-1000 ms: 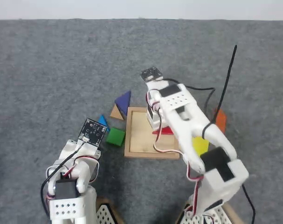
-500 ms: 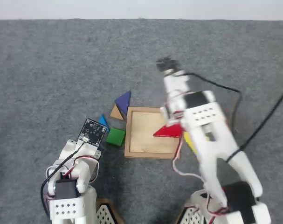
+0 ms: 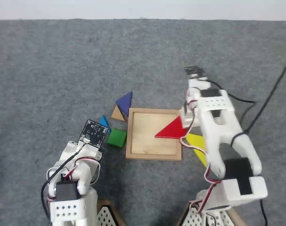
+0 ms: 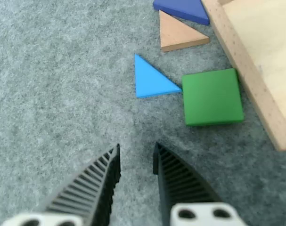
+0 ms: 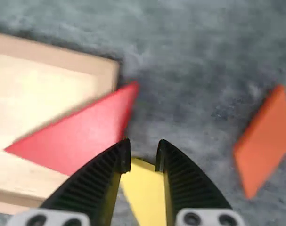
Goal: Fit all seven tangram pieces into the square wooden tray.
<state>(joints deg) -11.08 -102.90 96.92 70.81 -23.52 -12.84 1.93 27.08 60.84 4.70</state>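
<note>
While the flat red triangle (image 3: 173,129) straddles the square wooden tray's (image 3: 152,155) rim, the right gripper (image 5: 143,146) and left gripper (image 4: 136,153), ribbed black jaws barely parted, hold nothing above grey felt carpet (image 3: 62,61).

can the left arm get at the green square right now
Probably yes: bare carpet lies between the left gripper and the green square. The blue triangle touches one corner and the tray wall runs close alongside, so side room is tight.
</note>
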